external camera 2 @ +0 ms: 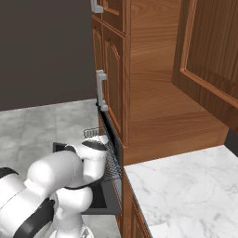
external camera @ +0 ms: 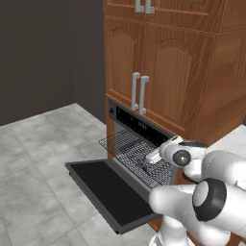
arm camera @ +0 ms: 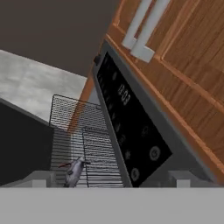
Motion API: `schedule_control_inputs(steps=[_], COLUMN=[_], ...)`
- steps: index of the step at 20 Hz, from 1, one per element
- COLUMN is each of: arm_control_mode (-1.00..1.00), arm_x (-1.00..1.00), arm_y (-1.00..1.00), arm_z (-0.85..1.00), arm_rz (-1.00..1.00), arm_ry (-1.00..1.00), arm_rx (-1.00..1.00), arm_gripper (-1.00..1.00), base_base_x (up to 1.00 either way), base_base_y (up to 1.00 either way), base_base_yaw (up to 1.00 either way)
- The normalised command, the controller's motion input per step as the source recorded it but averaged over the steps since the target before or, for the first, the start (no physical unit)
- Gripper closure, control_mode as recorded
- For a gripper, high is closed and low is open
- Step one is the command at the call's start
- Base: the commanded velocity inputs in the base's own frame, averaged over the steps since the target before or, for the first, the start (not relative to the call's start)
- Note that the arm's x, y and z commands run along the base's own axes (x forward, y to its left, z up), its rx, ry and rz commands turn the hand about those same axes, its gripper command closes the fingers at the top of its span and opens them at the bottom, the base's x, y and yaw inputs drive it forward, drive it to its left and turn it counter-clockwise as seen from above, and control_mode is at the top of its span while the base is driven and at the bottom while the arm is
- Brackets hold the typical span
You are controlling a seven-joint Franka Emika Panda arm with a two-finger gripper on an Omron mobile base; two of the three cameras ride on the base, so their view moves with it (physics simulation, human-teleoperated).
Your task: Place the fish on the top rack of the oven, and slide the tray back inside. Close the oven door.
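Small grey fish (arm camera: 75, 169) lay on the pulled-out top rack (external camera: 129, 146) over the open oven door (external camera: 108, 190), w/ gripper (arm camera: 111, 178) fingers spread wide & empty; rack prob. light, stiff, best pushed at front bar.

Kitchen: oven (external camera: 139, 126), wood cabinets (external camera: 158, 72).

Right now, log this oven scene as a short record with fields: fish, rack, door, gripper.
fish: lying on the pulled-out rack
rack: wire grid slid out of the oven, above the door
door: black panel folded down flat, fully open
gripper: open, holding nothing, above the rack beside the fish
left to do: slide the rack in, shut the door
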Motion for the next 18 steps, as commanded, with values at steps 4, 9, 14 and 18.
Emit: schedule_control_inputs(steps=[4, 9, 14, 18], arm_control_mode=[-1.00, -1.00, -1.00, -1.00], arm_x=[-0.50, -0.53, -0.46, -0.34], arm_y=[0.49, 0.71, 0.89, 1.00], arm_z=[0.39, 0.14, 0.04, 0.00], arm_rz=[0.00, 0.00, 0.00, -0.02], arm_ry=[0.02, 0.14, 0.10, 0.00], arm_rx=[0.00, 0.00, -0.03, -0.12], arm_gripper=[-1.00, -1.00, -1.00, -1.00], base_base_x=[0.00, 0.00, 0.00, 0.00], base_base_y=[0.00, 0.00, 0.00, 0.00], base_base_yaw=[0.00, 0.00, 0.00, 0.00])
